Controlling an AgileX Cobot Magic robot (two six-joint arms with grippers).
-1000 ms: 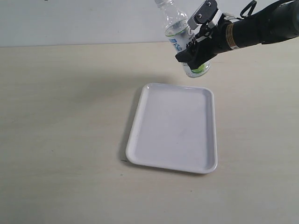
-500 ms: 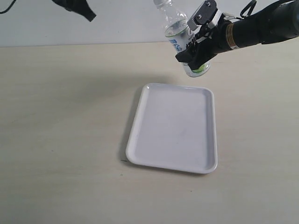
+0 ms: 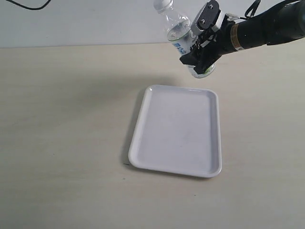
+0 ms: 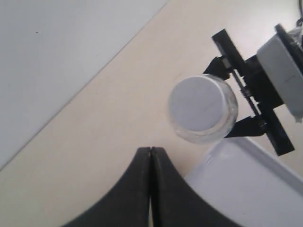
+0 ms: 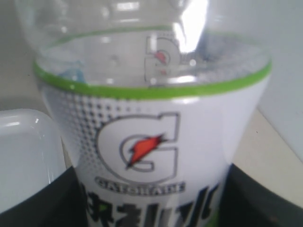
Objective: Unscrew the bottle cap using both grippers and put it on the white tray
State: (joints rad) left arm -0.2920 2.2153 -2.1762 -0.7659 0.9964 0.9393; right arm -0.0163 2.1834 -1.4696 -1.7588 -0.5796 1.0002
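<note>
One wrist view alone shows the left hand (image 4: 150,151), closed tight.

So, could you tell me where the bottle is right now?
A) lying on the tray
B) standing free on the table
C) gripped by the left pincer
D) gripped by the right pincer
D: the right pincer clamps the bottle around its label, beyond the tray, while the left pincer is shut on nothing.
</note>
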